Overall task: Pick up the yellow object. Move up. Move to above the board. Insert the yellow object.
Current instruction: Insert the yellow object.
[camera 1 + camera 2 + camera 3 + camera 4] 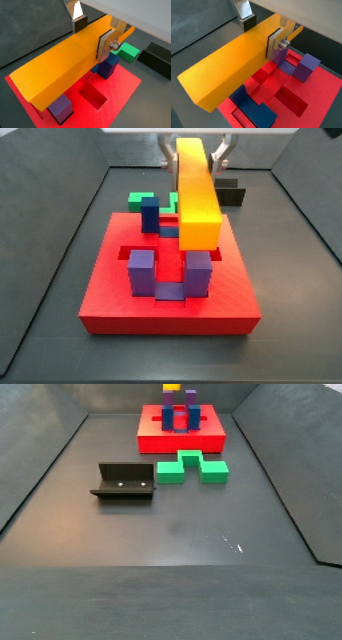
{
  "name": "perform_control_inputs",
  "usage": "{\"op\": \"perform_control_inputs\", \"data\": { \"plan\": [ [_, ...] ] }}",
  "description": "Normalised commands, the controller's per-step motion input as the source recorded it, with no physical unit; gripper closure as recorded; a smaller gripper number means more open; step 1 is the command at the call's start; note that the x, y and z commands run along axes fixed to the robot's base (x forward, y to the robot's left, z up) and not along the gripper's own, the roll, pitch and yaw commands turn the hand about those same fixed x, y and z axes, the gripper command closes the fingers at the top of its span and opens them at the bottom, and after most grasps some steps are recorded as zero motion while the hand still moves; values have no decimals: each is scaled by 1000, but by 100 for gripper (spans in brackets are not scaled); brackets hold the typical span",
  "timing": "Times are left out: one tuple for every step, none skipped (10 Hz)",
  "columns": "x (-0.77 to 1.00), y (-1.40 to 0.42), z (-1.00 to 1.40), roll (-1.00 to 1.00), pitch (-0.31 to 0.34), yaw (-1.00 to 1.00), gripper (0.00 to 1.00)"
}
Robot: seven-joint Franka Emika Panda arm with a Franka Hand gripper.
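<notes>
The yellow object (198, 188) is a long orange-yellow bar held in the air above the board (167, 313), lying level along it. My gripper (92, 36) is shut on the yellow object near its middle, with one silver finger (107, 46) on each long side. Both wrist views show the bar (231, 70) over the red board (321, 95), with its recessed slots and its blue (107, 65) and purple posts (308, 66) below. In a side view only the bar's end (173, 387) shows above the far board (183, 436). The gripper itself is out of that frame.
A green notched block (191, 468) lies on the grey floor just off the board. A black block (230, 195) sits beyond the board's far edge. The fixture (124, 481) stands on the floor beside the green block. Dark tray walls enclose the floor.
</notes>
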Motion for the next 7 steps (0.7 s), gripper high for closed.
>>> {"op": "perform_control_inputs", "data": {
  "plan": [
    [-126, 0, -49, -267, -106, -40, 100],
    [-100, 20, -60, -280, -93, -43, 100],
    [-166, 20, -17, -329, -70, -66, 100],
    [-200, 11, -63, -350, -17, -111, 100],
    [-143, 0, -83, -230, 0, -97, 100],
    [-114, 0, -189, -147, 0, -109, 100],
    [-166, 0, -120, -81, 33, -123, 100]
  ]
}}
